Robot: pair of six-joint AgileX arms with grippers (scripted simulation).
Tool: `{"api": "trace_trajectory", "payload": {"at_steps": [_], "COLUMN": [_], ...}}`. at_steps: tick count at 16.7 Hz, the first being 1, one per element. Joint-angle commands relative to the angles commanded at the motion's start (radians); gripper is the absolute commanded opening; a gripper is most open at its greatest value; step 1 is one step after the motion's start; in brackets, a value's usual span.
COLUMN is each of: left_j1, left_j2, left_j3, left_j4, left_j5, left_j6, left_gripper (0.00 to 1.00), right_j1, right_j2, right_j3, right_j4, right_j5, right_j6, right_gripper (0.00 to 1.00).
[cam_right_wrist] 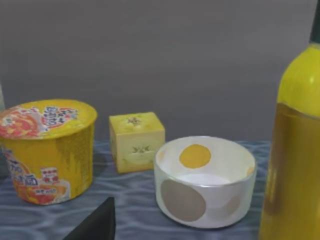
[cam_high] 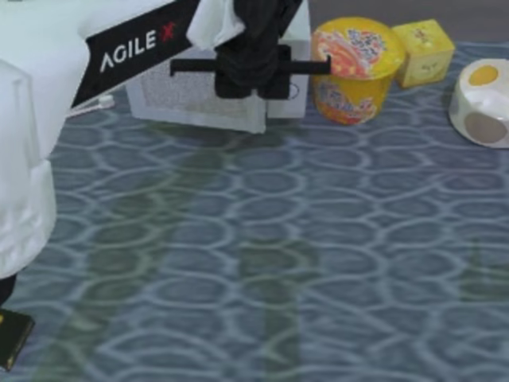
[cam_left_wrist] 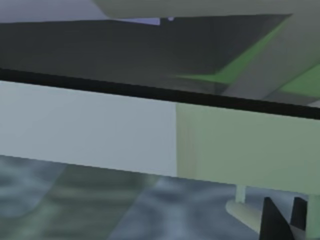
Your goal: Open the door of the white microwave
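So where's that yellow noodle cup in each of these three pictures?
Top view: the noodle cup stands at the far edge, right of the white microwave, with the yellow cube on its other side.
Left wrist view: not in it.
Right wrist view: the cup is near the picture's edge, close beside the cube.
Shared landmark: the yellow cube, and the white spotted bowl beyond it.

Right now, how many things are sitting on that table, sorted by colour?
White: 3, the white microwave, a spotted bowl and a thin item partly hidden by the arm.
Yellow: 3, a noodle cup, a small cube and a bottle seen only by the right wrist camera.
Total: at least 6
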Motion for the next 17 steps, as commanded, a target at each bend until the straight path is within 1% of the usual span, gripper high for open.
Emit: {"api": "trace_trajectory", "payload": {"at_steps": [3, 9, 17], "left_j1": [-0.006, 0.008, 0.009], "left_j2": [-0.007, -0.087, -0.088], "left_j3": [-0.018, -0.143, -0.145], "left_j4": [0.010, 0.076, 0.077], "left_j5": [0.010, 0.042, 0.043], "left_j6": [0.007, 0.086, 0.088], "left_gripper": [0.00, 0.00, 0.00], "right_j1": [0.000, 0.000, 0.000], "right_j2": [0.000, 0.000, 0.000], "right_j3": [0.000, 0.000, 0.000], "right_j4": [0.000, 0.000, 0.000], "right_j5": [0.000, 0.000, 0.000], "right_j6": [0.000, 0.000, 0.000], "right_gripper": [1.00, 1.00, 1.00]}}
